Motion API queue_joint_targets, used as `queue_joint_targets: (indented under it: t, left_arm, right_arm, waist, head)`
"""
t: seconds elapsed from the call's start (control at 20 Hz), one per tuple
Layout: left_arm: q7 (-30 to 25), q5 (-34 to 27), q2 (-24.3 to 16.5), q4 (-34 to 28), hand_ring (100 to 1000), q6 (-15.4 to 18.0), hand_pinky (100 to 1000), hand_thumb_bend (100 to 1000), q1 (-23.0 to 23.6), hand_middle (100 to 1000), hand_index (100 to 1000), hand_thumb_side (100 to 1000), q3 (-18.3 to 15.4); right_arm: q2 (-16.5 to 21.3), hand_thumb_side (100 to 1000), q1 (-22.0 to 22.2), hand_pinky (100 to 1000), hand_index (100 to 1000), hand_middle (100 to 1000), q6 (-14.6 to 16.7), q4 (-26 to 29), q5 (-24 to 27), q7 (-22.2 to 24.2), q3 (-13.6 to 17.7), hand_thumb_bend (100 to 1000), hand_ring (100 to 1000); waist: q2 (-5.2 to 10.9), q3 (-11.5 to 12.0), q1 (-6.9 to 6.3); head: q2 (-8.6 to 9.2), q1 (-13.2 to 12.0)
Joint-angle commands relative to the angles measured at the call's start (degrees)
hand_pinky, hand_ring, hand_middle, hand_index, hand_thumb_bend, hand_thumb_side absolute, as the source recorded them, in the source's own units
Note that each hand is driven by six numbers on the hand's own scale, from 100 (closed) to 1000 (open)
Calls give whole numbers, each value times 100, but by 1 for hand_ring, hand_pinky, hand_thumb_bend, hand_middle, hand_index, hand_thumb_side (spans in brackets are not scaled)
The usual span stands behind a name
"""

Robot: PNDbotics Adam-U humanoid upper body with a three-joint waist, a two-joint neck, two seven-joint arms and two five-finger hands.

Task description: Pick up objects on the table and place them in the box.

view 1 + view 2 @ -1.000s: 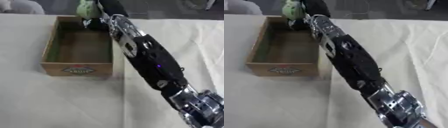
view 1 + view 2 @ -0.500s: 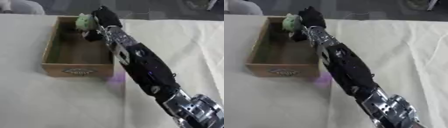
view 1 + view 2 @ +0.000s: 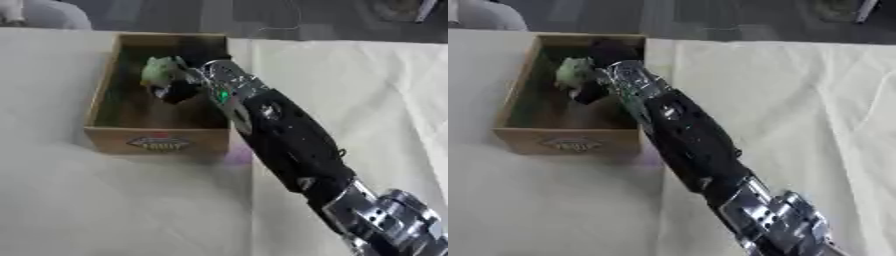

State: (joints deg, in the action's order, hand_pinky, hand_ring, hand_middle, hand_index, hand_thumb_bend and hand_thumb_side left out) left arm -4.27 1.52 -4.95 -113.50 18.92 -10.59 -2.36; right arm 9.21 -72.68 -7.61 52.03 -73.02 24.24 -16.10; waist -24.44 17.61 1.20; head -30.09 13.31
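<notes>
The right hand (image 3: 179, 89), fingers curled around the pale green object (image 3: 156, 71), has moved from the far rim down into the wooden box (image 3: 105, 85) on the table (image 3: 87, 200), so release looks next.
</notes>
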Motion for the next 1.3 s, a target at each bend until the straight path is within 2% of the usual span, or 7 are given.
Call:
queue_joint_targets:
  t: [0.05,0.3,0.6,1.0,1.3]
  left_arm:
    - [-16,-16,-17,-109,393,12,312,100,-17,399,616,974,0]
    - [-3,-16,-28,-109,394,7,313,100,-2,399,615,973,-10]
    - [25,-14,-45,-109,394,-2,313,100,30,399,615,969,-36]
    - [78,-3,-72,-109,395,-21,314,100,94,399,614,965,-80]
    - [105,-7,-89,-109,395,-16,315,100,138,399,613,963,-96]
  right_arm:
    - [-7,725,-189,950,892,699,69,182,-185,158,44,580,1000]
    - [52,758,-215,949,913,667,-15,527,-34,37,41,643,1000]
    - [307,770,-180,942,891,620,-128,1192,436,-47,-15,619,1000]
    - [987,812,114,937,884,596,-375,3095,1448,17,-14,586,1000]
    - [1499,770,522,941,877,635,-682,4591,2069,46,133,575,1000]
  waist:
    - [111,0,-26]
    - [149,-32,-36]
    - [219,-108,-58]
    - [343,-244,-99]
    - [430,-314,-157]
  head:
    - [27,-11]
    - [7,-48]
    - [-24,-145]
    - [-95,-322]
    - [-123,-406]
